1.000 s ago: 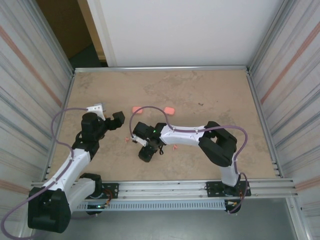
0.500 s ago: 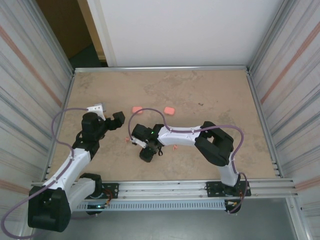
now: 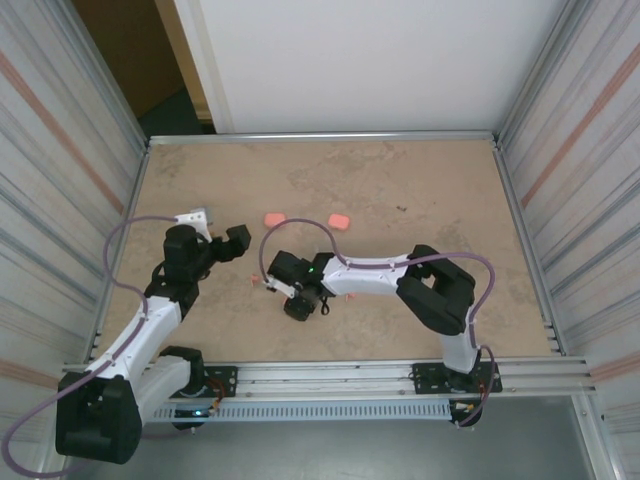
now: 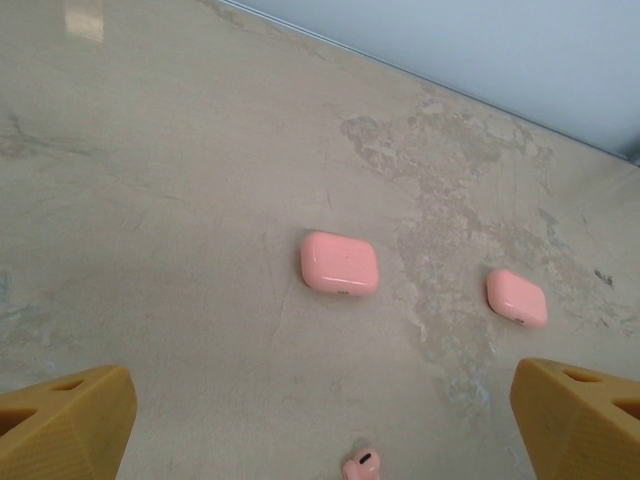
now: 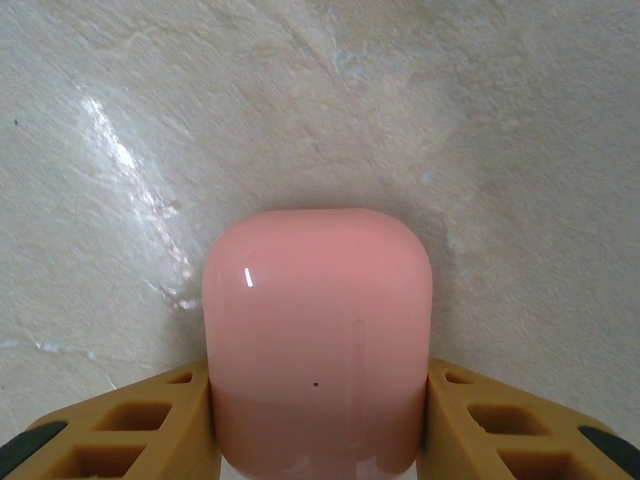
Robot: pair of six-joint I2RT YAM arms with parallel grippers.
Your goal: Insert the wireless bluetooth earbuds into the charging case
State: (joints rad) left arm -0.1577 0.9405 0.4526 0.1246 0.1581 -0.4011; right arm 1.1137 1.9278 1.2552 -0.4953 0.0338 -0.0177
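Observation:
My right gripper is shut on a pink rounded charging case, its lid closed; one yellow finger presses each side. In the top view this gripper points down at the table's near middle. My left gripper hovers open to the left with nothing between its fingers. Below it lies one tiny pink earbud, also visible as a speck between the two arms. Two more closed pink cases lie flat farther back.
The tan stone-patterned table is bounded by a metal rail and ribbed side walls. The two spare cases sit just beyond the grippers. The right arm's cable loops over the middle.
The right gripper's jaws have closed from wide apart onto the pink case, and the arm shifted slightly. The left arm has stayed put and open.

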